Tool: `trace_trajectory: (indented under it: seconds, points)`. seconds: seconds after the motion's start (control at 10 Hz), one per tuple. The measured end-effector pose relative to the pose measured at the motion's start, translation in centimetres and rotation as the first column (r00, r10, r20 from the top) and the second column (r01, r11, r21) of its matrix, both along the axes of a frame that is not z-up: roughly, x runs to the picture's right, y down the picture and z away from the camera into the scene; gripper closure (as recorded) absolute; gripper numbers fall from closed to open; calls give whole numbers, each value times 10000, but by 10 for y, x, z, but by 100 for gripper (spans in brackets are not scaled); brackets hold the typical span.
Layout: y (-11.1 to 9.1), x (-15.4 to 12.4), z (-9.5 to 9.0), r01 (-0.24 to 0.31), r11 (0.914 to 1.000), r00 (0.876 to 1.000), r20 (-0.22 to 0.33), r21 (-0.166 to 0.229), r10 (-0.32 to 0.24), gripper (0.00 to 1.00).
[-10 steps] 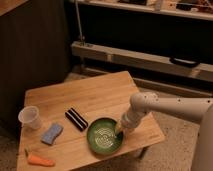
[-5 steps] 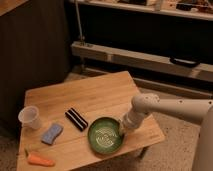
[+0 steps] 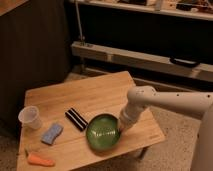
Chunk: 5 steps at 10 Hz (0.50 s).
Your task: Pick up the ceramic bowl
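The green bowl (image 3: 102, 132) is seen on the front part of the wooden table (image 3: 95, 95), tipped up on edge so that its inside faces the camera, with its right rim met by the gripper (image 3: 121, 127) at the end of the white arm (image 3: 165, 102) reaching in from the right. The gripper is clamped on the rim. A dark bar (image 3: 76, 119) is placed just left of the bowl, with a blue sponge (image 3: 52, 133), a clear cup (image 3: 30, 117) and an orange carrot (image 3: 40, 159) set farther left.

Cup (image 3: 30, 117), sponge (image 3: 52, 133), carrot (image 3: 40, 159), table (image 3: 95, 92).
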<state>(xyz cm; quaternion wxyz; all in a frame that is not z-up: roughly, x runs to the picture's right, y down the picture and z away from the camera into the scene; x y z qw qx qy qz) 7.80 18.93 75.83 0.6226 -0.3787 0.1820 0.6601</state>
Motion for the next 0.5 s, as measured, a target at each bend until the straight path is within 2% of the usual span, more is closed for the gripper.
trace_trajectory:
  seconds: [0.1, 0.4, 0.5]
  points:
    - [-28, -9, -24, 261, 9995, 9996, 56, 202, -262, 100]
    - [-84, -26, -64, 359, 9972, 9988, 305, 655, -379, 100]
    - [-96, -26, -68, 160, 9964, 9982, 567, 831, -207, 100]
